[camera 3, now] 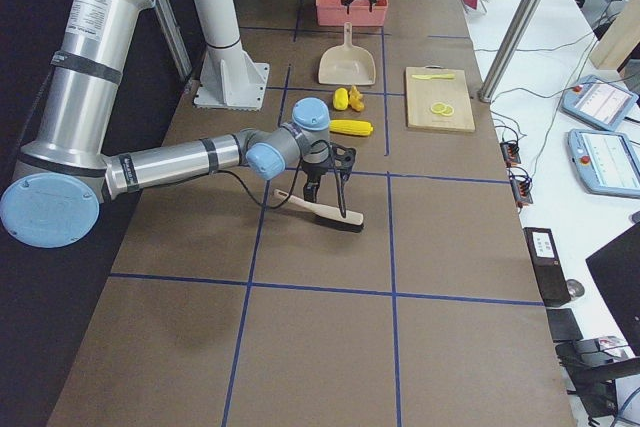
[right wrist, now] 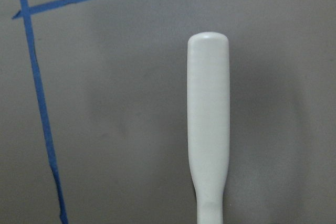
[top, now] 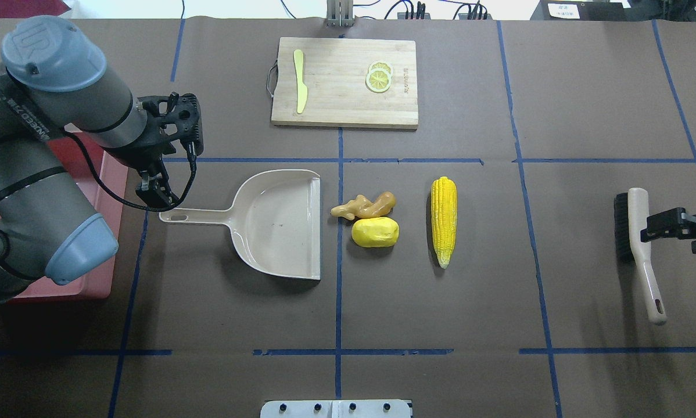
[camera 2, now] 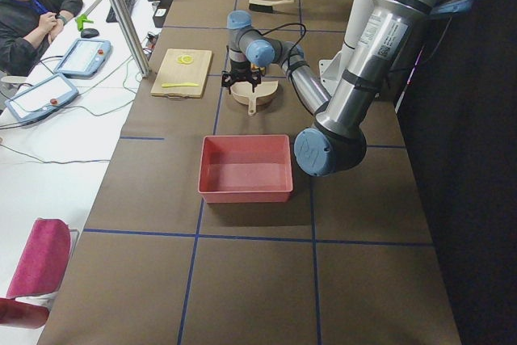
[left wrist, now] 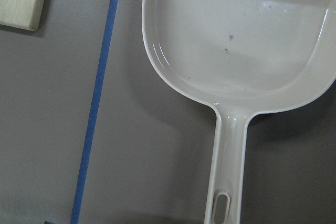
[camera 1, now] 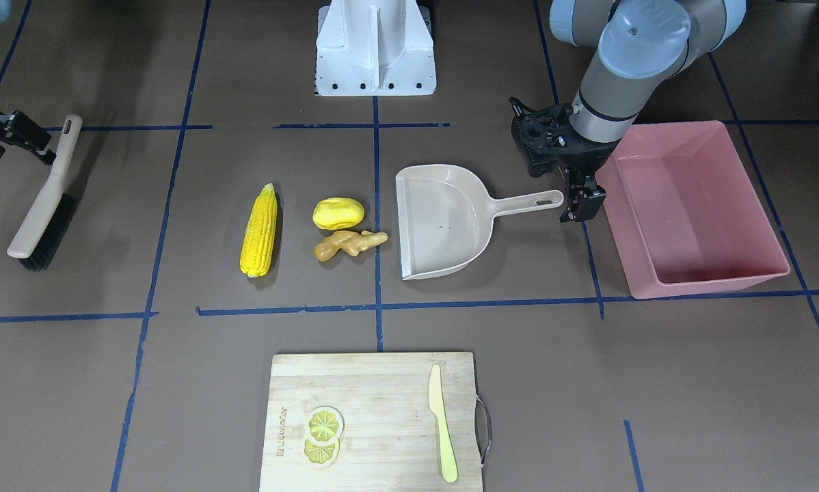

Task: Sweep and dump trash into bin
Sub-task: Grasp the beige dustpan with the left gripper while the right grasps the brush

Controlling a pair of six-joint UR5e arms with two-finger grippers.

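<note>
Left gripper (camera 1: 582, 205), wide open, hangs by dustpan handle (camera 1: 526, 201), bin (camera 1: 698, 281) just beside, trash (camera 1: 338, 213) beyond.

**Table inventory, item counts**

Trash pieces, 3: 1 corn cob (camera 1: 259, 232), 1 yellow oval lump (camera 1: 338, 213), 1 ginger root (camera 1: 348, 244). Also 1 dustpan (camera 1: 440, 229), 1 brush (camera 1: 46, 198), 1 pink bin (camera 1: 717, 279), 1 cutting board (camera 1: 375, 383), 2 lemon slices (camera 1: 324, 434), 1 knife (camera 1: 442, 424).

Brown table (camera 1: 519, 383) (blue-taped) bears bin (camera 1: 696, 205), dustpan (camera 1: 440, 222), brush (camera 1: 44, 205); corn (camera 1: 259, 232), lump (camera 1: 338, 213), ginger (camera 1: 348, 244); board (camera 1: 375, 403).

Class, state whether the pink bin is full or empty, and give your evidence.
Empty. The bin shows a bare floor; corn, lump and ginger lie outside it.
</note>
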